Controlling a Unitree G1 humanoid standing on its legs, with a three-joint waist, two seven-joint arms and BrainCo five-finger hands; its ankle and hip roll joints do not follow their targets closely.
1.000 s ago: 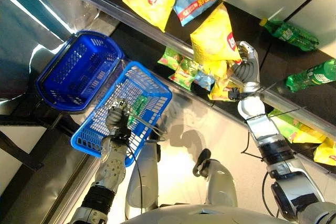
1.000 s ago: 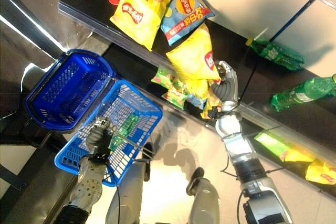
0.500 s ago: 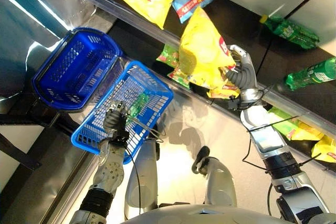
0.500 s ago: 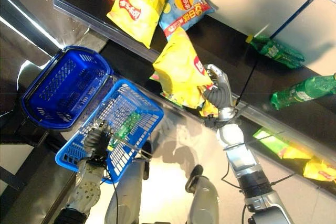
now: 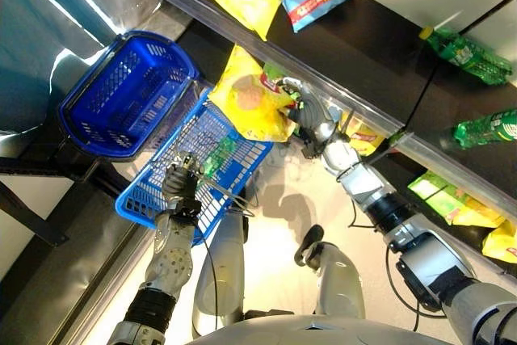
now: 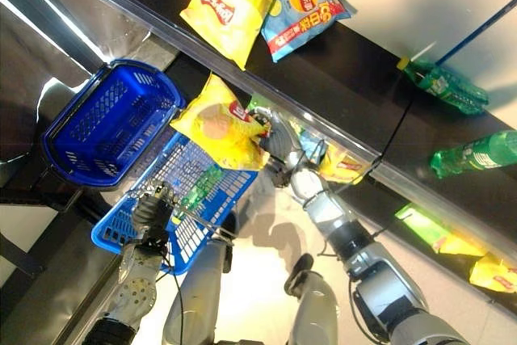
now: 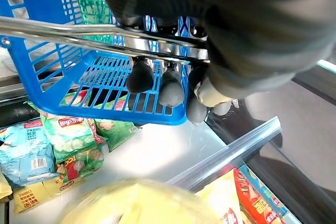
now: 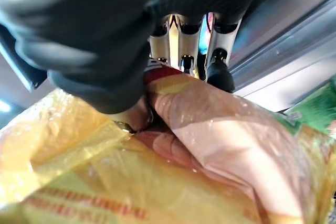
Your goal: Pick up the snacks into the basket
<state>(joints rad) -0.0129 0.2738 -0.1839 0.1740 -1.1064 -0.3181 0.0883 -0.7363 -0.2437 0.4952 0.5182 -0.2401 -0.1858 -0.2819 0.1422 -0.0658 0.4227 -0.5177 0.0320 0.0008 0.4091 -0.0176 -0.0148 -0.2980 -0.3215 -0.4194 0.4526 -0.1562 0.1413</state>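
right hand (image 5: 308, 115) gripping yellow chip bag (image 5: 246, 100)

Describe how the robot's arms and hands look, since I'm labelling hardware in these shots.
Both arms are silver-grey jointed segments with dark bands. The left hand and right hand have silver fingers with dark rounded tips, and a dark ribbed cover over the wrist and back of hand.

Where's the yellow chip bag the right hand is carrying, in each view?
Left eye: yellow chip bag at centre, over the held blue basket's far rim, pinched by the right hand.
Right eye: centre-left, same place.
Left wrist: blurred yellow mass along one edge.
Right wrist: right against the fingers.
Shared landmark: the blue basket, whose handle the left hand grips.
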